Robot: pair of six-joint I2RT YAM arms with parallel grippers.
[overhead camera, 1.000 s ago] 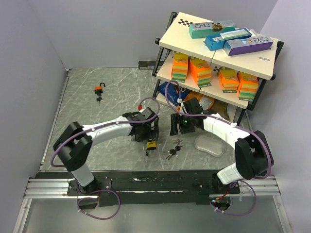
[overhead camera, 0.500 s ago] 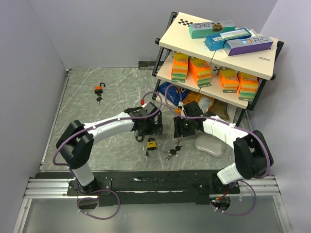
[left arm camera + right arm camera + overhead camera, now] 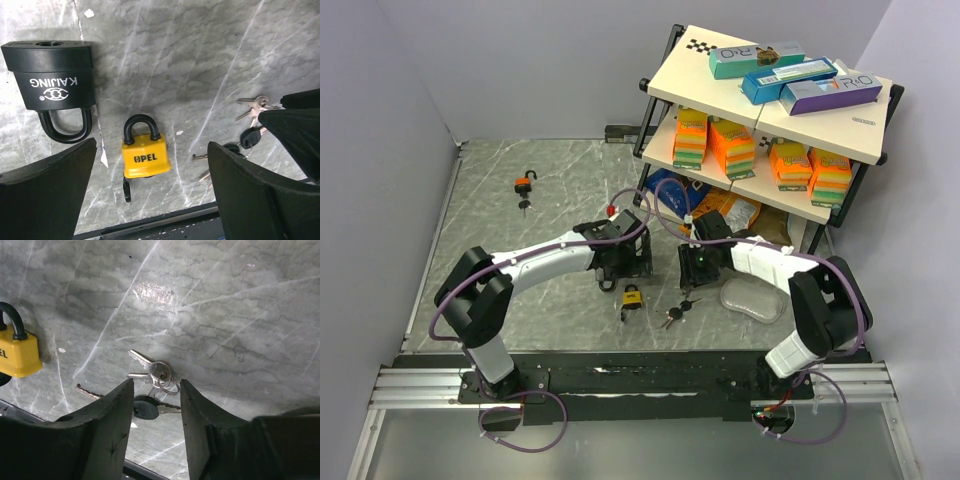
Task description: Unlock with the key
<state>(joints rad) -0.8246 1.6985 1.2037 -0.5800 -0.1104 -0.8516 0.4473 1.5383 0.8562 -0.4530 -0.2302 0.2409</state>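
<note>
A yellow padlock (image 3: 145, 152) lies flat on the grey table with a black-headed key (image 3: 126, 189) in its base; it also shows in the top view (image 3: 632, 297). My left gripper (image 3: 150, 200) is wide open above it, touching nothing. A bunch of silver and black-headed keys (image 3: 157, 377) lies to the padlock's right, also in the top view (image 3: 677, 311). My right gripper (image 3: 156, 410) is open just above the bunch, one finger on each side. In the top view the left gripper (image 3: 625, 268) and right gripper (image 3: 695, 275) hover close together.
A black padlock (image 3: 50, 75) lies left of the yellow one. An orange padlock (image 3: 525, 183) with a key lies at the far left. A clear plastic lid (image 3: 752, 298) lies at the right. A shelf rack (image 3: 770, 90) with boxes stands at the back right.
My left gripper has shifted slightly above the yellow padlock, which still lies free on the table. My right gripper has shifted slightly toward the key bunch.
</note>
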